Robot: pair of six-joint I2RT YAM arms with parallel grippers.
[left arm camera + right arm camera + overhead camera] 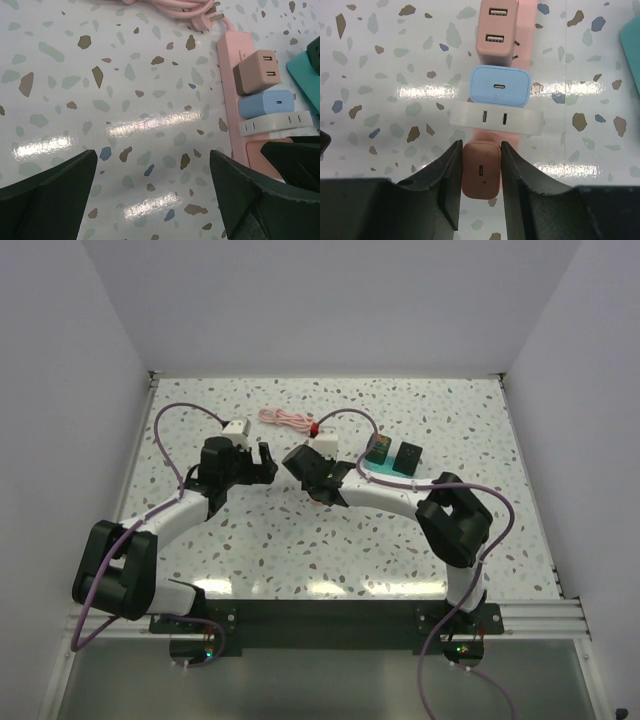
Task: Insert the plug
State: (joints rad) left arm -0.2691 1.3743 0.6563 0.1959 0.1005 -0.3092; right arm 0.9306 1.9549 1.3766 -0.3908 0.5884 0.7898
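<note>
A pink power strip [230, 75] lies on the speckled table, and its near end shows in the right wrist view [510, 141]. Across it sits an off-white plug block [495, 119] with two slots, also in the left wrist view [277, 122]. My right gripper [481, 150] is shut on a pink-orange charger block [481, 172] with one port, right at the strip's near end. I cannot tell if that block is seated. My left gripper [153, 160] is open and empty over bare table left of the strip. Both grippers, left [262, 462] and right [315, 475], show at mid-table.
A blue block [500, 86] and a tan two-port block [495, 30] sit on the strip beyond the off-white one. The pink cable [285, 418] is coiled behind. A teal tray [385, 472] with two dark blocks [408, 456] lies to the right.
</note>
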